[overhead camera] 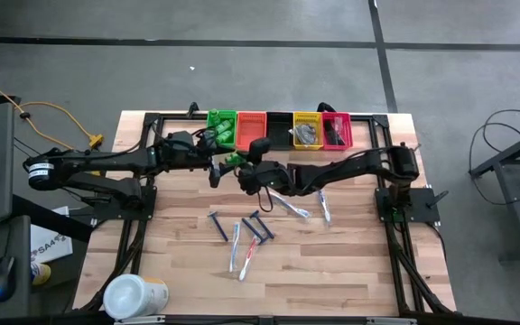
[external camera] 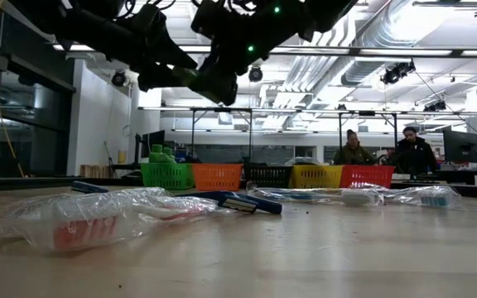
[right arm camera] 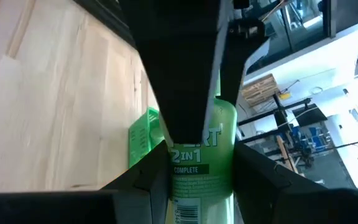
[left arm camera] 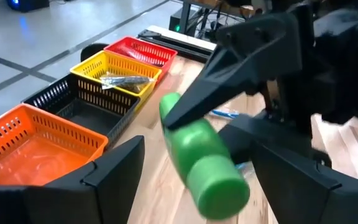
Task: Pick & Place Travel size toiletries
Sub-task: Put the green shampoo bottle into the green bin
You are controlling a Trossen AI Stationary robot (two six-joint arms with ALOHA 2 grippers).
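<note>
A green mini bottle (left arm camera: 207, 165) is held in the air between the two arms, over the table's far middle, near the green bin (overhead camera: 222, 128) and the orange bin (overhead camera: 251, 129). My right gripper (overhead camera: 244, 171) is shut on it. My left gripper (overhead camera: 215, 168) is open. One of its fingers (left arm camera: 107, 177) stands apart, beside the bottle's rounded free end. Blue razors (overhead camera: 217, 224) and wrapped toothbrushes (overhead camera: 289, 206) lie flat on the wood nearer the table's near edge. More green bottles sit in the green bin. My right gripper pinches the green bottle's labelled body (right arm camera: 194, 168) between its two fingers (left arm camera: 229, 74). It reaches in about level from the table's right. The bottle is lifted clear of the table and lies roughly level, its free end (left arm camera: 219, 186) pointing toward my left gripper.
A row of bins runs along the far edge: green, orange, black (overhead camera: 279, 129), yellow (overhead camera: 307, 131) and red (overhead camera: 336, 129). A large white tub (overhead camera: 134, 296) stands at the near left corner. Two people (external camera: 387, 153) are in the room beyond the table.
</note>
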